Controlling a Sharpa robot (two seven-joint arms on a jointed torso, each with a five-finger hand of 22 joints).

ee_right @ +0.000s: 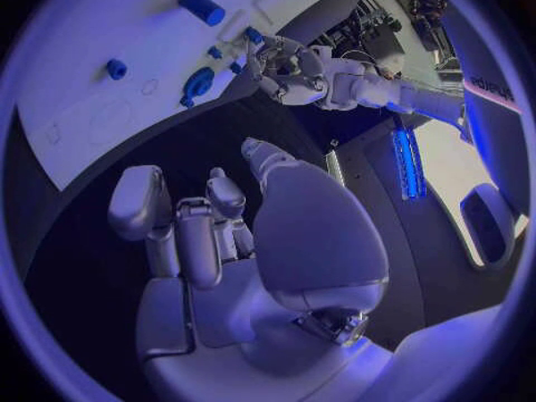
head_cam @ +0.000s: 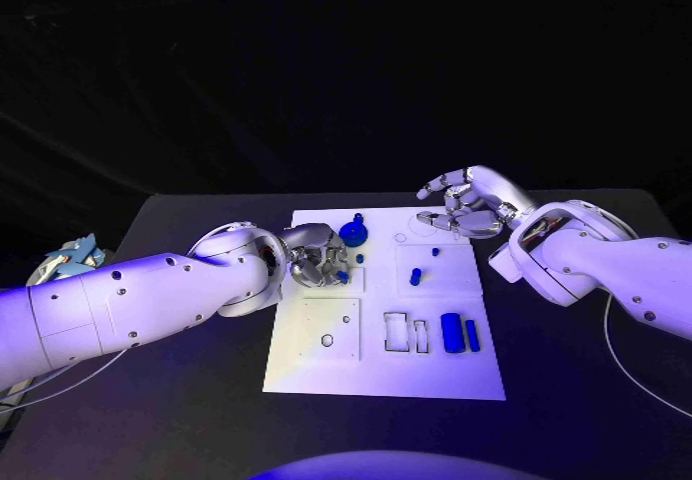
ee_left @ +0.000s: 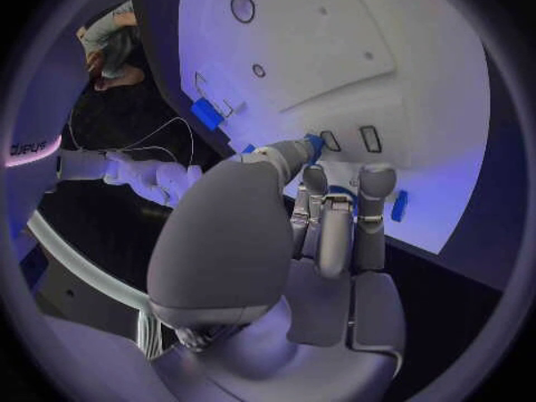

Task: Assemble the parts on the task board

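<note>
right now the left hand (head_cam: pixel 315 258) sits low over the left middle of the white task board (head_cam: pixel 433 375), fingers curled down around a small blue part (ee_left: pixel 314 143). from the left wrist view it looks pinched at the fingertips, so i judge this to be the seating step for that piece. the next move likely calls for lining it up with its recess and pressing straight down. the right hand (head_cam: pixel 464 203) hovers over the board's far right corner, fingers loosely curled and holding nothing. on the board a round blue knob (head_cam: pixel 355 234) stands near the far edge, a short blue peg (head_cam: pixel 415 276) mid-board, and two blue bars (head_cam: pixel 460 332) lie near the front right on the board.
</note>
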